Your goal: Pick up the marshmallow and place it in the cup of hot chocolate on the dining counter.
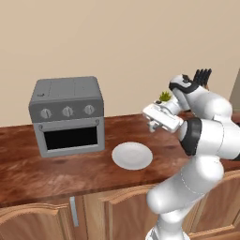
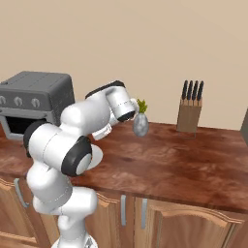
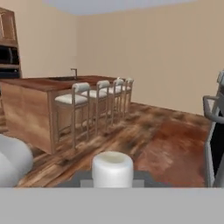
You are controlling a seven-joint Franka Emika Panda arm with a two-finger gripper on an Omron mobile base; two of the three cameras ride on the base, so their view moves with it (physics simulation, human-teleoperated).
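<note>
Marshmallow sits at the bottom centre of the hand view, pinched between our jaws, with the dining counter and its stools well apart at mid left. We judge the risk to be the small soft piece slipping out during the long carry, or the arm swinging it into the toaster oven. We cannot make out the cup of hot chocolate on that far countertop, and the fingertips are cut off at the frame's bottom.

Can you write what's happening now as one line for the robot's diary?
stage: carrying | jaws: shut on marshmallow | plate: bare | hand faces: dining counter, stools
</note>
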